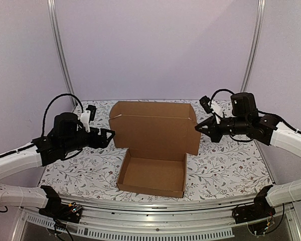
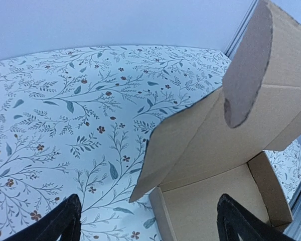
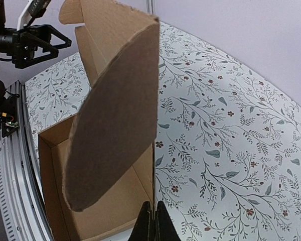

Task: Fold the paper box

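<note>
Tray's formed on the box [image 1: 155, 133], lid standing open.
It sits between both claws: left claw [image 1: 112, 138] wide, just off lid's L flap; right claw [image 1: 198, 128] shut tight, tips at R flap. Lid fold + tuck left to do.

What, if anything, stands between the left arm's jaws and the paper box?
Nothing visible does. The left jaws stand open, just short of the paper box and its raised lid. Only bare flowered table cover lies between them.
</note>
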Controlling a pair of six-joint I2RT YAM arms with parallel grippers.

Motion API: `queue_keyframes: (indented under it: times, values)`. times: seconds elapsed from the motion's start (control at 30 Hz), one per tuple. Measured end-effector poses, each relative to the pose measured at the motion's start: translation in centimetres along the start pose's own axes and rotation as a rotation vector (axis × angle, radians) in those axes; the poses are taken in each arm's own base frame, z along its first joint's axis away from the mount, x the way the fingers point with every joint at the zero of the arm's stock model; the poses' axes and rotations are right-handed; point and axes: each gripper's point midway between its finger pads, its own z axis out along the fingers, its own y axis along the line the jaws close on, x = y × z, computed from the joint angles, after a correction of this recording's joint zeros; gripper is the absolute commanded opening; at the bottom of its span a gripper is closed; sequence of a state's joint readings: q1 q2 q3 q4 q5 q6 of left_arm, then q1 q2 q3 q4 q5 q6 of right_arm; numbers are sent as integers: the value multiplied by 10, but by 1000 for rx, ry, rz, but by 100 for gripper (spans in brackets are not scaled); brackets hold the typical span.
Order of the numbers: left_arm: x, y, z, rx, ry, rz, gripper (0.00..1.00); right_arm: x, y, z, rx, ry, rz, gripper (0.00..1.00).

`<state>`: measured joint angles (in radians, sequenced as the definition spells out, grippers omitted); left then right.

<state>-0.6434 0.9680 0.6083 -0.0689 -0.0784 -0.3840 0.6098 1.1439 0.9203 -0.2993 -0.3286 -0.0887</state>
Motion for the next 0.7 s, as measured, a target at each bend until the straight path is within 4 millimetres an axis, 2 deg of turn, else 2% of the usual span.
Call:
queue_keyframes:
  times: [0.13,0.43,0.7]
  values:
    - [-2,0,11,49,-17,0,81,3,1,3,-37,11,9,0]
    - [-31,-3,13,154,-127,8,64,9,10,10,-104,31,24,0]
    - [-34,5,24,189,-128,1,56,9,14,10,-131,30,25,0]
